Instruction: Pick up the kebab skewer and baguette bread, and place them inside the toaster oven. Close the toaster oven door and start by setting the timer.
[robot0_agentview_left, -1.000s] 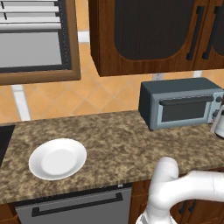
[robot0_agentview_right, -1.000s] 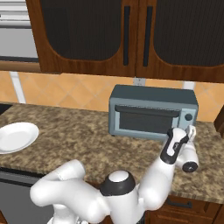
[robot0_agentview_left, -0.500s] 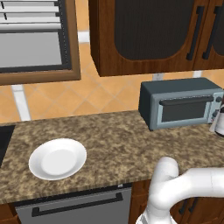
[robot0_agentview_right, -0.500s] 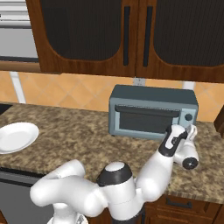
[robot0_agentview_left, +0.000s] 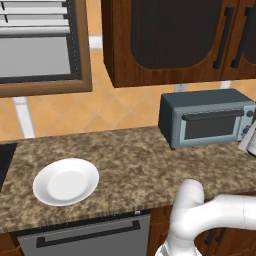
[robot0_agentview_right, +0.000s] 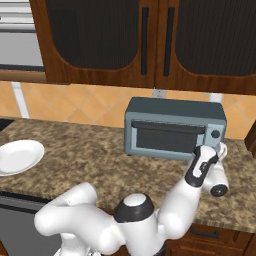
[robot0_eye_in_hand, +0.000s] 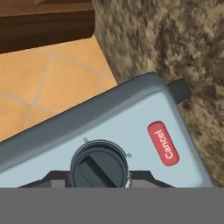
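Gripping the timer knob (robot0_eye_in_hand: 99, 168) on the toaster oven (robot0_agentview_right: 173, 128), the claw (robot0_eye_in_hand: 99, 178) seems clamped tight.

Toaster oven (robot0_eye_in_hand: 131, 118) control panel close up, rolled. Dark timer dial (robot0_eye_in_hand: 99, 166) at bottom centre, jaws closed on either side of it. Red Cancel button (robot0_eye_in_hand: 163, 143) beside dial. Speckled bench (robot0_eye_in_hand: 175, 39) beyond.

The toaster oven (robot0_agentview_left: 207, 120) is cut by the frame's right edge; its dark glass hides whatever lies inside.
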